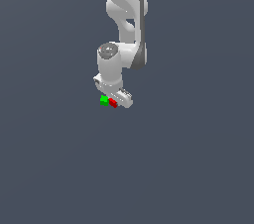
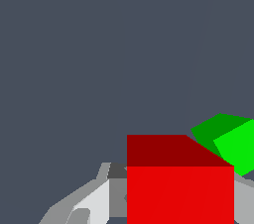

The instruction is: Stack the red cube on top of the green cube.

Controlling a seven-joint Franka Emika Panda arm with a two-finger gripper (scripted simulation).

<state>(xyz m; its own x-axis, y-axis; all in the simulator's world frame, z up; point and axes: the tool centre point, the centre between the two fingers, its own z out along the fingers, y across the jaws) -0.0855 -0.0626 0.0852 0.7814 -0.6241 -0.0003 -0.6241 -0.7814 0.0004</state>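
Observation:
The red cube (image 1: 113, 103) sits between the fingers of my white gripper (image 1: 115, 101), which points down from the arm. In the wrist view the red cube (image 2: 180, 188) fills the space between the two grey fingers (image 2: 92, 203), and both pads appear to touch its sides. The gripper (image 2: 180, 208) looks shut on it. The green cube (image 1: 104, 100) lies right beside the red cube, on the exterior view's left, but lower. In the wrist view the green cube (image 2: 233, 143) shows just past the red cube's far corner.
A plain dark grey floor (image 1: 188, 168) surrounds the cubes. The white arm (image 1: 124, 15) rises straight above the gripper. Nothing else shows in either view.

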